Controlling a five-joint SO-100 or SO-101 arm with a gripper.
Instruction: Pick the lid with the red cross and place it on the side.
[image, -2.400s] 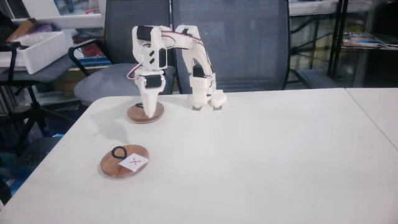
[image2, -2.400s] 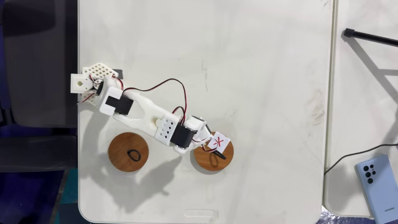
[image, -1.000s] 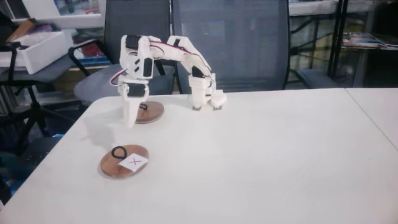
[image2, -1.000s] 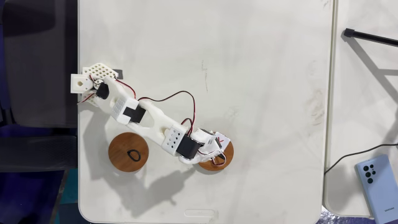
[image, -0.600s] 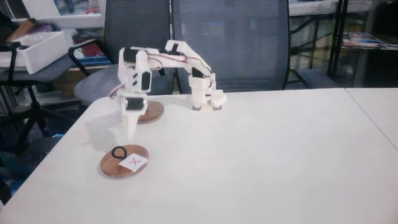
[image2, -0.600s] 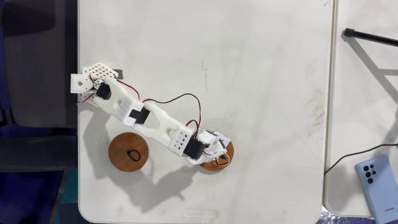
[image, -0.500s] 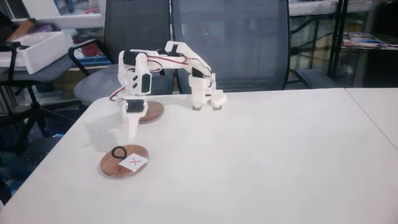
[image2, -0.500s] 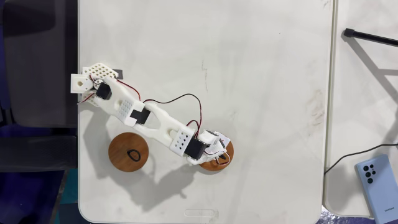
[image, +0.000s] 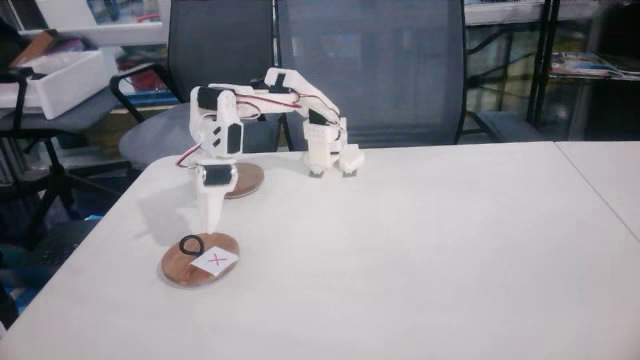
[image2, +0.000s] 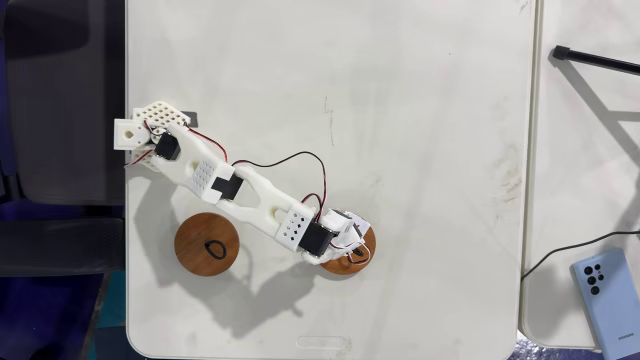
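The lid with the red cross (image: 203, 266) is a flat brown disc lying near the table's front left corner in a fixed view, with a white label and a black loop handle (image: 190, 244). My gripper (image: 207, 226) points straight down just above the lid's far edge, close behind the loop. Its fingers taper to one point with no gap, and nothing is held. Seen from above, the gripper (image2: 350, 247) covers most of the lid (image2: 352, 267), hiding the label.
A plain brown lid (image: 243, 182) with a black loop lies behind the arm (image2: 207, 243). The arm's base (image: 328, 155) stands at the table's far edge. A phone (image2: 605, 290) lies on the neighbouring table. Chairs stand behind the table.
The arm has reached slightly further out toward the labelled lid and come down, so the gripper tip now hangs just above it. Neither lid has moved.
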